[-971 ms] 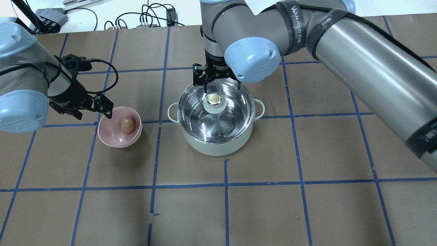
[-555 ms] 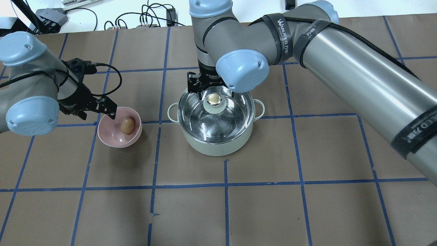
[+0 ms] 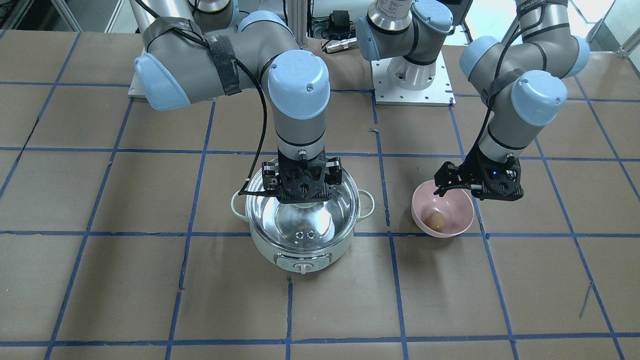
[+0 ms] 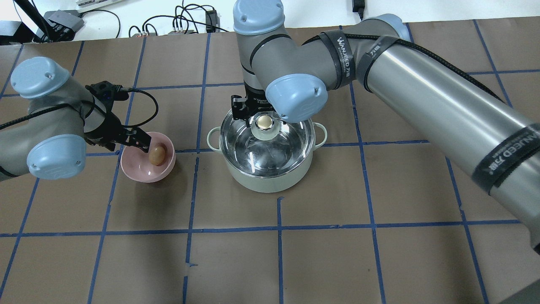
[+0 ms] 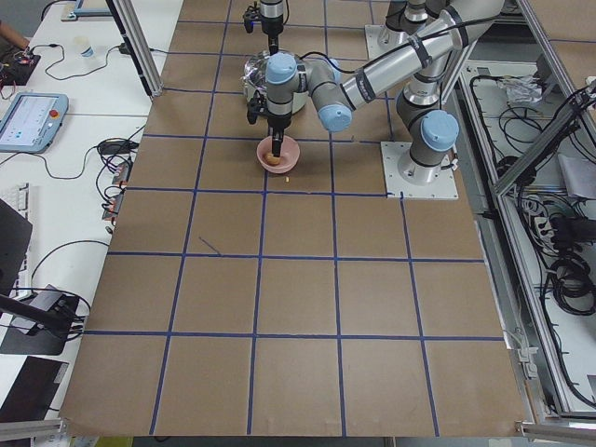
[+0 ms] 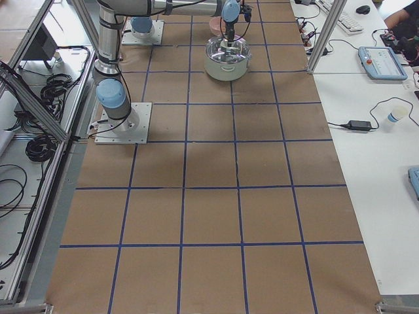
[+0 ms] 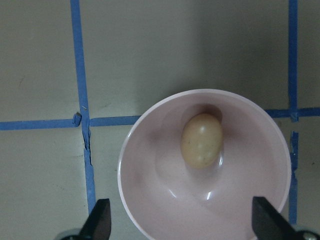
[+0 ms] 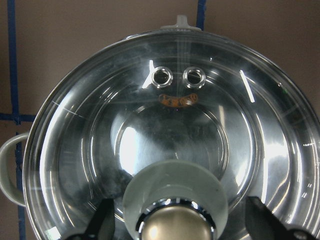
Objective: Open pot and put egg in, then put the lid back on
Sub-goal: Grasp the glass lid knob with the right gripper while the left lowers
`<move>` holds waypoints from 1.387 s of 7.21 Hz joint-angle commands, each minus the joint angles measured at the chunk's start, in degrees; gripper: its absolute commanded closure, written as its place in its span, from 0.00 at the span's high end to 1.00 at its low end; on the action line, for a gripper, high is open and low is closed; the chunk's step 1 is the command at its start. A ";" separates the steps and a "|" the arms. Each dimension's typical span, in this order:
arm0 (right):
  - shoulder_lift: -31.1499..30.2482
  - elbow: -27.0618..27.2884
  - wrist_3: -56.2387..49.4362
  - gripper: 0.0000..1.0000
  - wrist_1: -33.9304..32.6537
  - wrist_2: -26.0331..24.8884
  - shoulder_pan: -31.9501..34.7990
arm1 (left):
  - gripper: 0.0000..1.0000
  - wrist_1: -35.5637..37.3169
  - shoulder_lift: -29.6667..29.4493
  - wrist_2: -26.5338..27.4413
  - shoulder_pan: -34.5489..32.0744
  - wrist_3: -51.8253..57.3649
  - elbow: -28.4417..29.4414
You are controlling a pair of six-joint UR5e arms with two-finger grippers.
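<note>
The pale green pot stands mid-table with the glass lid on it. My right gripper is open, its fingers on either side of the lid's beige knob without touching it; the right wrist view shows the knob between the two fingers. The brown egg lies in a pink bowl left of the pot. My left gripper is open and empty, just above the bowl's far-left rim; the left wrist view shows the egg ahead of the fingertips.
Brown paper with blue tape squares covers the table. Cables and small boxes lie along the far edge. The arms' base plates sit at the robot's side. The bowl and pot stand about a hand's width apart.
My left gripper has moved right and down to the pink bowl's rim. My right arm has moved down, bringing its open gripper closer around the lid knob. Pot, lid and egg have not moved.
</note>
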 commanded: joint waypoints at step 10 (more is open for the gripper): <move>-10.48 -1.68 -1.86 0.03 8.93 -0.83 -3.47 | 0.99 8.88 -4.25 -1.46 -0.44 1.72 -3.08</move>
